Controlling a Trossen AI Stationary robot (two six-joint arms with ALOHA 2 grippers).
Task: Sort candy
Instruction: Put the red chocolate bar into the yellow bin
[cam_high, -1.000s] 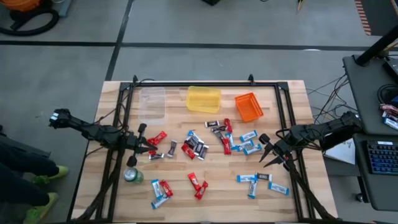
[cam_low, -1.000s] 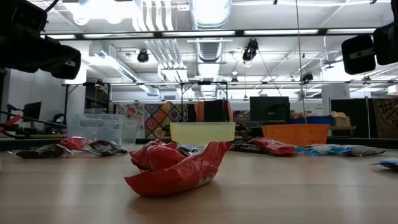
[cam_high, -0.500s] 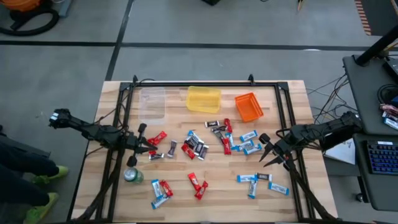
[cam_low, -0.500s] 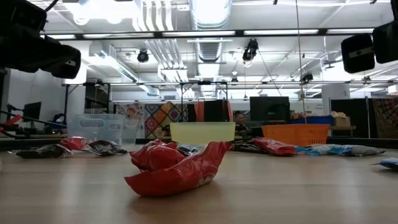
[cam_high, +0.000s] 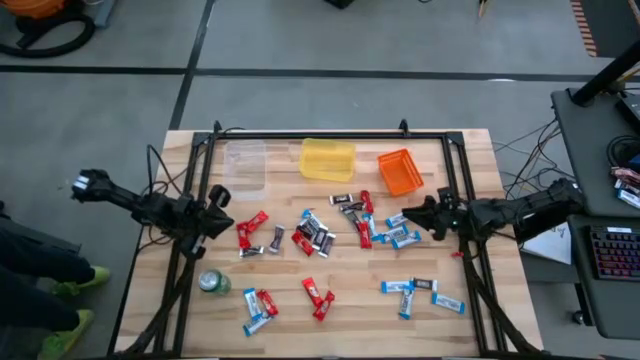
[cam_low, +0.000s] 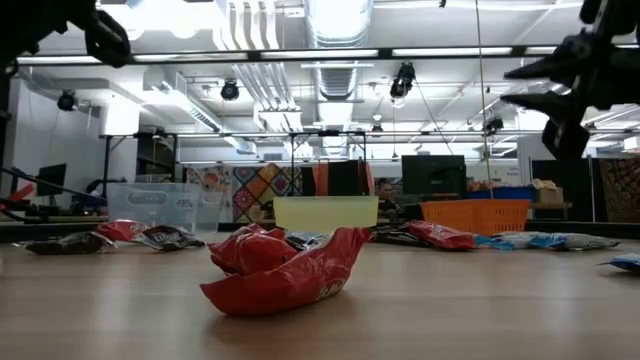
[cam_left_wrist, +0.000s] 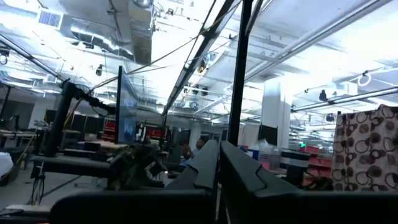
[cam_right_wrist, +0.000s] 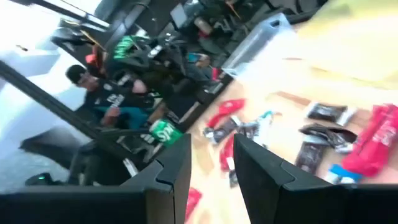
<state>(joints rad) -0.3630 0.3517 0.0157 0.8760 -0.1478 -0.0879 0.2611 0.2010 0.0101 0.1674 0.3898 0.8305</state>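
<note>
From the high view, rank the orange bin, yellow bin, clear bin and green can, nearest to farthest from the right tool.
1. Orange bin, just beyond the right tool.
2. Yellow bin, back centre.
3. Clear bin, back left.
4. Green can, front left; close to the clear bin's distance.

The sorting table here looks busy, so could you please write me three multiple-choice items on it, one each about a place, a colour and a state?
1. Where is the green can?
A. Near the left gripper
B. Inside the yellow bin
C. Beside the orange bin

2. What colour is the middle bin at the table's far edge?
A. Orange
B. Yellow
C. Blue

3. What is in the clear bin?
A. Red candy
B. A can
C. Nothing

Answers:
1. A, it stands on the left side, just in front of that gripper.
2. B, it sits between the clear and orange bins.
3. C, only wood shows through it.
</note>
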